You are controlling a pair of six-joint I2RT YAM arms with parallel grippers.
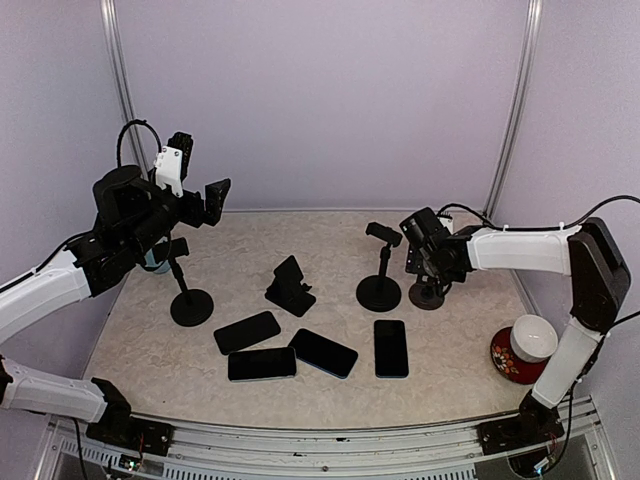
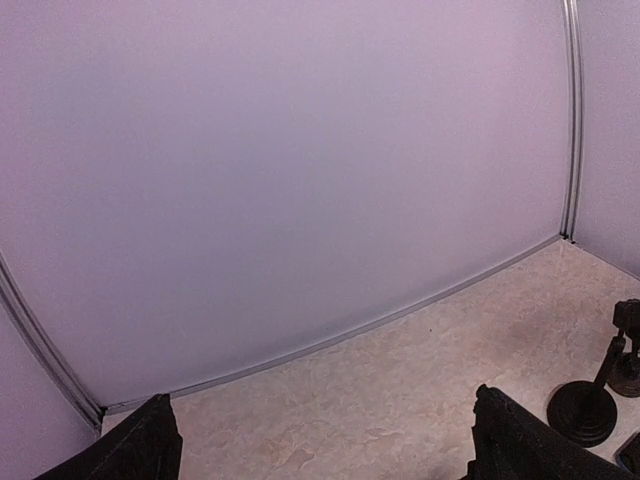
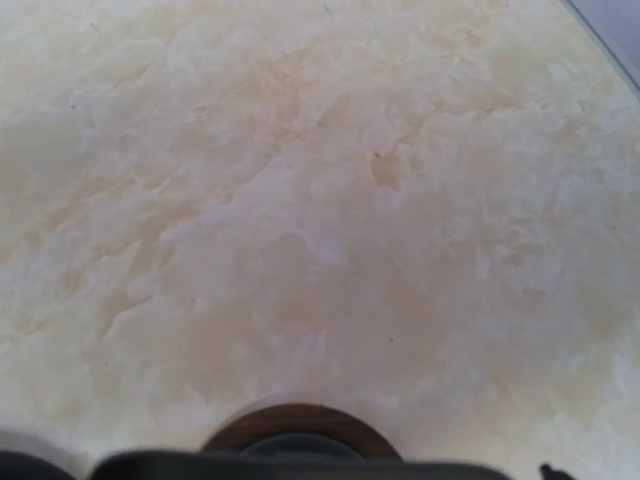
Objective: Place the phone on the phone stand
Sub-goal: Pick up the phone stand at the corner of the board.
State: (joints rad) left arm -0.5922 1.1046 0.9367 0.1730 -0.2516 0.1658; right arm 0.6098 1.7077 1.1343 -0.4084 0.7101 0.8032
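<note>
Several black phones lie flat at the table's front: one (image 1: 246,332), one (image 1: 262,364), one (image 1: 323,352) and one (image 1: 391,348). A pole stand (image 1: 190,300) is at the left, a folding stand (image 1: 290,287) in the middle, and a pole stand (image 1: 380,280) right of it. My left gripper (image 1: 205,205) is open and empty, raised above the left stand, its fingers (image 2: 150,445) wide apart. My right gripper (image 1: 425,250) sits at the top of a fourth stand (image 1: 430,293). That stand's round base (image 3: 300,435) shows under a dark bar, and my right fingers are hidden.
A white cup on a red saucer (image 1: 525,345) stands at the right edge by the right arm. A small bluish object (image 1: 155,265) sits behind the left stand. Walls close the back and sides. The middle pole stand also shows in the left wrist view (image 2: 585,405).
</note>
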